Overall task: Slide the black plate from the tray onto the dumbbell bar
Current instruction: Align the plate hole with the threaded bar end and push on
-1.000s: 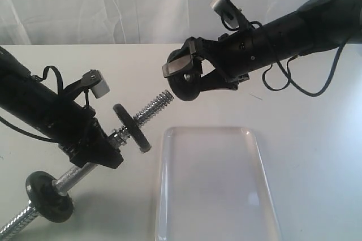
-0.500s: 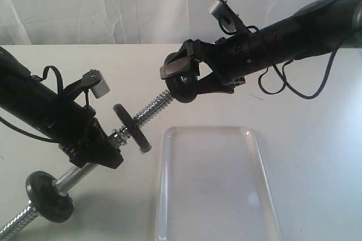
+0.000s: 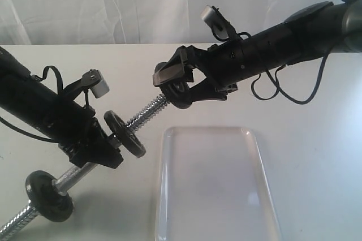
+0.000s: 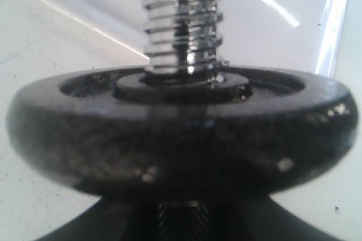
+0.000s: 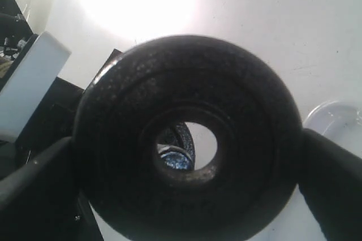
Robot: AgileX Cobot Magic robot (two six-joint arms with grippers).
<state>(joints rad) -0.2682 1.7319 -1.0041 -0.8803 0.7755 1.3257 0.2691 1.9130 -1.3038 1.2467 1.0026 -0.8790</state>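
L gripper [image 3: 96, 147] clamped on dumbbell bar [image 3: 141, 116] mid-shaft, bar tilted up to the right, off the table. R gripper [image 3: 176, 87] pinches black plate [image 5: 226, 82] by its rim, hole at bar's threaded tip, above and clear of the tray [image 3: 257, 156].

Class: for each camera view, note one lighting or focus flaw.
Exterior view: a soft shadow lies on the white table under the chrome threaded dumbbell bar. Left wrist view: the bar's matte black disc looms close and blurred; glare streaks the clear glossy plastic tray. Right wrist view: a blown-out white patch sits behind the round matte-black weight plate.
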